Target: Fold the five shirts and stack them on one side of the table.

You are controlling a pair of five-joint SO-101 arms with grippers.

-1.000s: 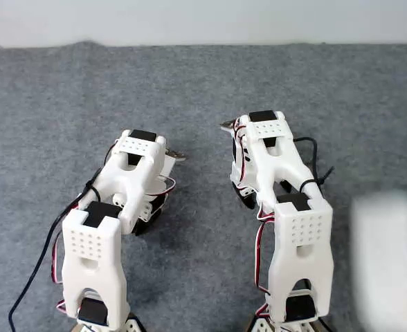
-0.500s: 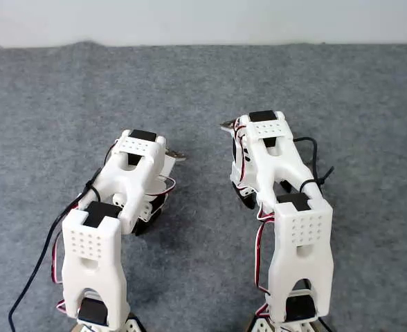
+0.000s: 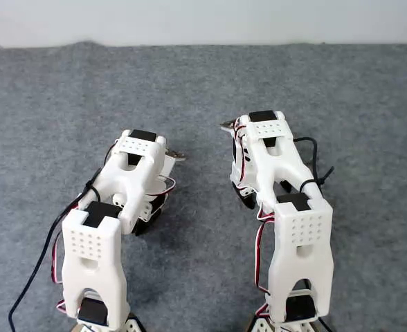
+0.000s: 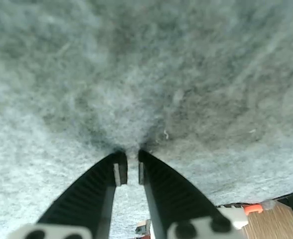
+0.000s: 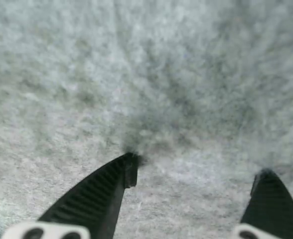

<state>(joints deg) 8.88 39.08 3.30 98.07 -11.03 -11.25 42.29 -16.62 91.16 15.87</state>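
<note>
In the left wrist view my left gripper (image 4: 132, 167) points down at the grey felt, its black ribbed fingers (image 4: 159, 186) nearly together with only a thin slit and nothing between them. My right gripper (image 5: 199, 174) stands wide open over the same felt, one fingertip (image 5: 129, 172) close to the surface, the gap bare. From above, two white arms sit folded side by side near the front: one arm (image 3: 131, 180) toward the picture's left, another arm (image 3: 276, 166) to its right, both bent down over their grippers.
Grey felt (image 3: 203, 83) covers the whole table up to a pale wall (image 3: 203, 21) at the far edge. A strip of bare wood (image 4: 271, 224) and an orange part show behind the left gripper. Black and red cables (image 3: 37, 270) trail beside the arms.
A blurred white shape at the high view's right edge one second ago is gone. Neither arm has moved.
</note>
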